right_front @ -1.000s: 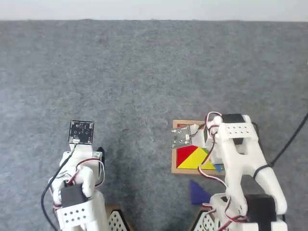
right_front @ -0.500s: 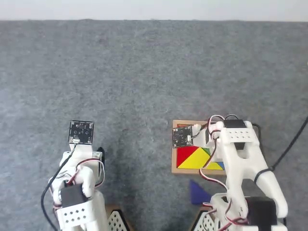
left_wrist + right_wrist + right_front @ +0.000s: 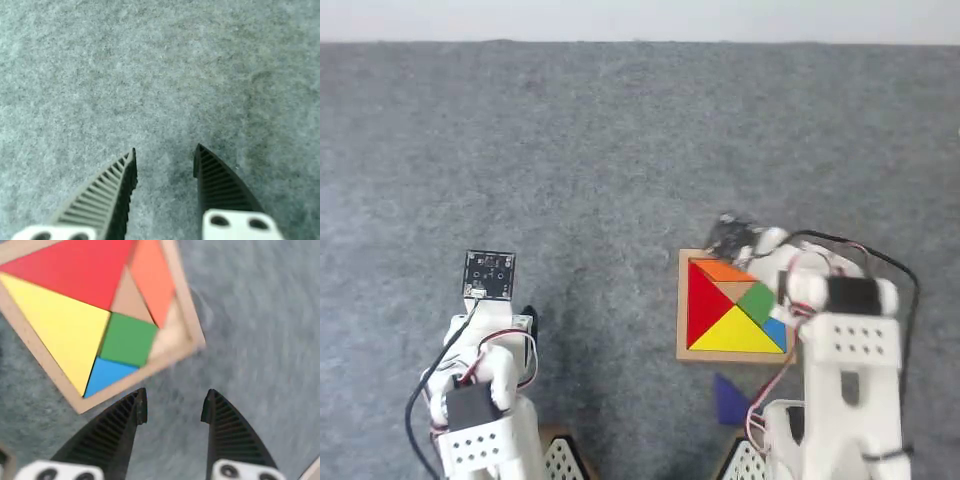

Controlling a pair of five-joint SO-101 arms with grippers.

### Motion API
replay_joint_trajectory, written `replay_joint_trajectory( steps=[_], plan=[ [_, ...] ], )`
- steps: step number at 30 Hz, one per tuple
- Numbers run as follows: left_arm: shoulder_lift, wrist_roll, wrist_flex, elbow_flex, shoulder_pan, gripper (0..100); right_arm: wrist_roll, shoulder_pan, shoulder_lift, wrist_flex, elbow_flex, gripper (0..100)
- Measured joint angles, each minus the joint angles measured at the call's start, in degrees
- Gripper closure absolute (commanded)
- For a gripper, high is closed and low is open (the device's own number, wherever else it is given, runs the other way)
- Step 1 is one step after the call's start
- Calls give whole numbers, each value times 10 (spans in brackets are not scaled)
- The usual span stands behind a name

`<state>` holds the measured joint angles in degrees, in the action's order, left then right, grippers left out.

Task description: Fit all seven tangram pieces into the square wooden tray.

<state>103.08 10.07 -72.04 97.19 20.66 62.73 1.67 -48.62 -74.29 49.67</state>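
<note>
White left arm (image 3: 485, 430) and right arm (image 3: 850, 400) carry black servos (image 3: 470, 405), cables (image 3: 895, 270), ridged dark fingers (image 3: 115, 195).

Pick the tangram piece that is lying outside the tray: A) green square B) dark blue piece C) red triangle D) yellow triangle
B: the dark blue piece lies on the grey mat, just off the wooden tray on the side toward the arm bases.

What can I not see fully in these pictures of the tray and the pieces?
Purple piece, high view: its right corner is hidden behind the right arm's cables.
Tray, high view: its right rim is covered by the right arm.
Red piece, right wrist view: cut off by the picture's edge.
</note>
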Motion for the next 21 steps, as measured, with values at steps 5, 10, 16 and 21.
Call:
replay_joint_trajectory(
  steps=[5, 10, 16, 21],
  plan=[
    [0, 0, 0, 0, 0, 817, -156, 102, -29, -40, 1, 812],
    [0, -25, 0, 0, -43, 817, -258, 201, 4, -32, 27, 812],
    [0, -38, 0, 0, -115, 817, -333, 252, 151, 52, 45, 812],
    [0, -40, 0, 0, -253, 817, -386, 318, 244, 101, 41, 808]
  ],
)
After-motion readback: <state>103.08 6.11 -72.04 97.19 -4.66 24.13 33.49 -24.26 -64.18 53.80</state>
